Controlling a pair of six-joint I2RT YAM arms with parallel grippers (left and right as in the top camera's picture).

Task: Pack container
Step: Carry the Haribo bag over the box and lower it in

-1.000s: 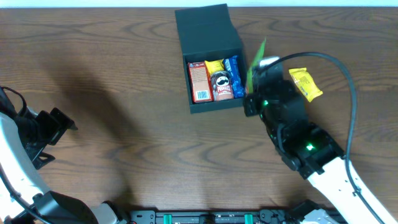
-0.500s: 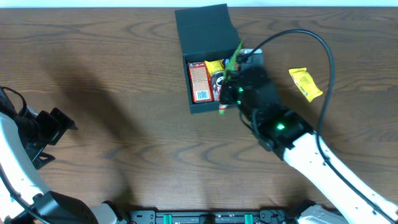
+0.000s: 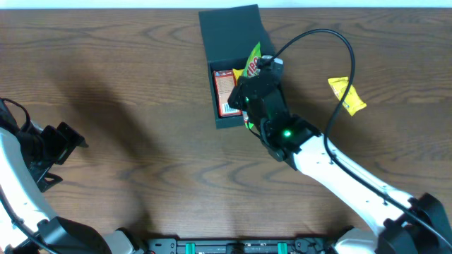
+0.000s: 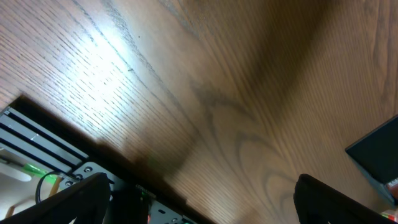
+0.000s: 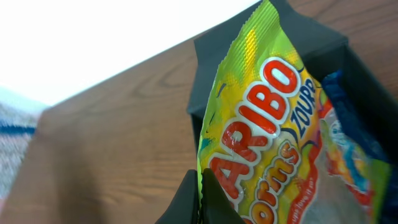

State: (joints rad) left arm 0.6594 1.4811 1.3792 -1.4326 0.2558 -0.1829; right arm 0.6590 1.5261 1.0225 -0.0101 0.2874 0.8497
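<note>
- I take this for a robotics lab bench: my left arm [image 3: 18, 187] and right arm [image 3: 353, 180] stand at a wood-grain table [image 3: 141, 127].
- An equipment rail [image 3: 212, 248] with green fittings edges it.

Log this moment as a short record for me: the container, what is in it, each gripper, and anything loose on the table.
container: dark square box, lid flap open, at the far middle of the table
contents seen: red-and-white carton; the rest mostly hidden
right gripper: shut on Haribo packet, over the container
left gripper: open, empty, far left of the container
loose: yellow packet, right of the container
</note>
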